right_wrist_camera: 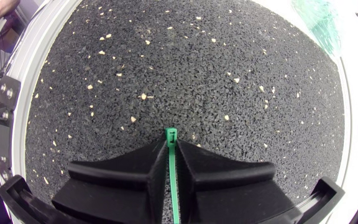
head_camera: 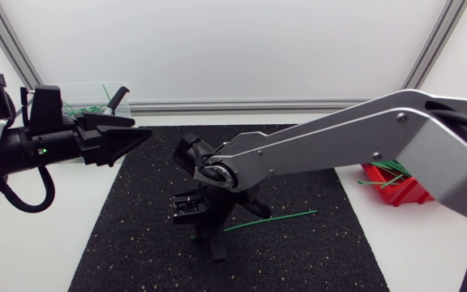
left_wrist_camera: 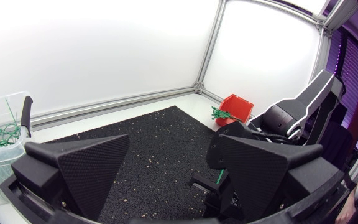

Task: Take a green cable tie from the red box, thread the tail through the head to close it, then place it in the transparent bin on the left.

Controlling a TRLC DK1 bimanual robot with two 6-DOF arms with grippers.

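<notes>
Green cable tie (right_wrist_camera: 171,134) is pinched head-outward between the fingers of my right gripper (right_wrist_camera: 171,147), low over the centre of the black mat (head_camera: 136,243). My left gripper (head_camera: 140,128) hangs spread above the mat's far-left corner.

Your right tool (right_wrist_camera: 171,144) pinches a straight, open green cable tie (right_wrist_camera: 173,177); more lie in the red box (head_camera: 402,195) and transparent bin (head_camera: 83,91).
</notes>
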